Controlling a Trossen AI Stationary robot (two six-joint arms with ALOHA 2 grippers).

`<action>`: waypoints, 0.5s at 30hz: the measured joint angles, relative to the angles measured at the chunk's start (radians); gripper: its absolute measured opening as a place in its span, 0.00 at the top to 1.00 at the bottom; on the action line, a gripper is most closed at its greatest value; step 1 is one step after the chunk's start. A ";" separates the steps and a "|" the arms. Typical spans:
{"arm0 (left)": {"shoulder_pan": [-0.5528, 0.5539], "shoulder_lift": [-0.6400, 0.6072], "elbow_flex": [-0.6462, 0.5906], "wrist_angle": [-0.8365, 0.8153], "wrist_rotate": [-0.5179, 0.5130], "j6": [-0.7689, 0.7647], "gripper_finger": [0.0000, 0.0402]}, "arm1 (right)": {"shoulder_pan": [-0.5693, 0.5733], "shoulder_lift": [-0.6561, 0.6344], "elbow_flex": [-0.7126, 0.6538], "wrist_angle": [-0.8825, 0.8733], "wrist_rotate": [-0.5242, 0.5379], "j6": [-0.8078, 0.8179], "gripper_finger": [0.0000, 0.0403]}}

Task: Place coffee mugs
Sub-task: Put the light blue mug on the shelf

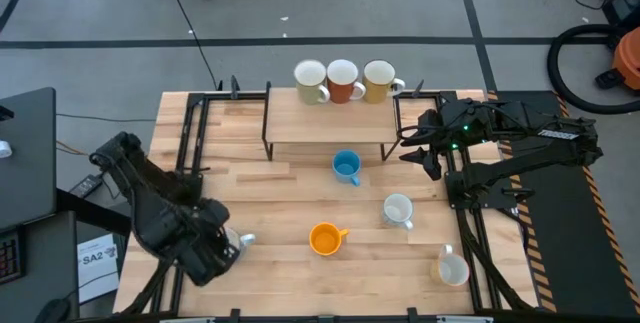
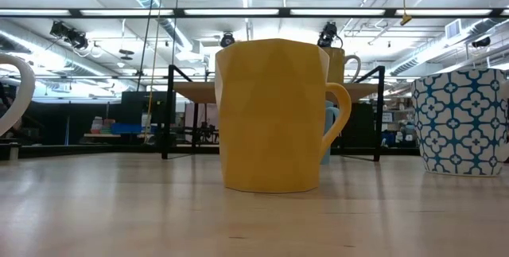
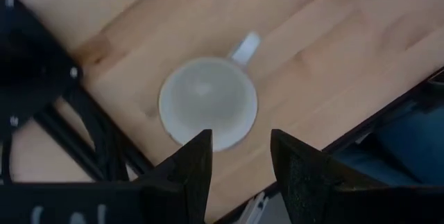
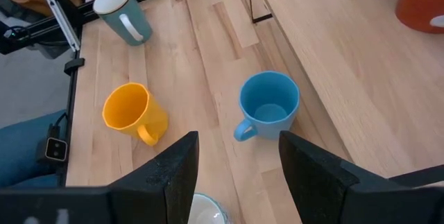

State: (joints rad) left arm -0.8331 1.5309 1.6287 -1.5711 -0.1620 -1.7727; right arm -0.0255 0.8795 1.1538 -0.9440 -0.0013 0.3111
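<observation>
Mugs stand about the wooden table point(image 1: 290, 188): a blue mug point(image 1: 346, 167) near its middle, an orange mug point(image 1: 325, 238) toward the near edge, a white mug point(image 1: 398, 210) right of centre and another white mug point(image 1: 454, 268) by the near right corner. Three more mugs point(image 1: 343, 81) — cream, red-orange, yellowish — line the raised shelf point(image 1: 330, 123) at the far edge. The left gripper point(image 3: 239, 158) hovers, fingers parted and empty, over a pale mug point(image 3: 208, 102) at the near left corner. The right gripper point(image 1: 420, 145) waits with fingers partly open — beside the shelf's right end.
</observation>
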 joint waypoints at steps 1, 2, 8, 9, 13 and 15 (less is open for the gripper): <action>-0.015 0.011 0.000 0.000 0.006 -0.021 0.62 | 0.000 0.000 0.000 0.000 0.000 0.000 0.49; -0.029 0.022 0.000 0.000 0.009 -0.043 0.62 | 0.000 0.000 0.000 0.000 0.000 0.000 0.49; -0.097 0.072 0.000 0.000 0.013 -0.192 0.62 | 0.000 0.000 0.000 0.000 0.000 0.000 0.49; -0.105 0.079 0.000 0.000 0.013 -0.220 0.62 | 0.000 0.000 0.000 0.000 0.000 0.000 0.49; -0.137 0.105 0.000 0.000 0.048 -0.316 0.62 | 0.000 0.000 0.000 0.000 0.000 -0.001 0.49; -0.147 0.123 0.000 -0.001 0.073 -0.356 0.62 | 0.000 0.000 0.000 0.000 0.000 -0.013 0.49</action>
State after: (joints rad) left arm -0.9798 1.6539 1.6283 -1.5716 -0.0885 -2.1287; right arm -0.0256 0.8796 1.1538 -0.9440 -0.0012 0.2978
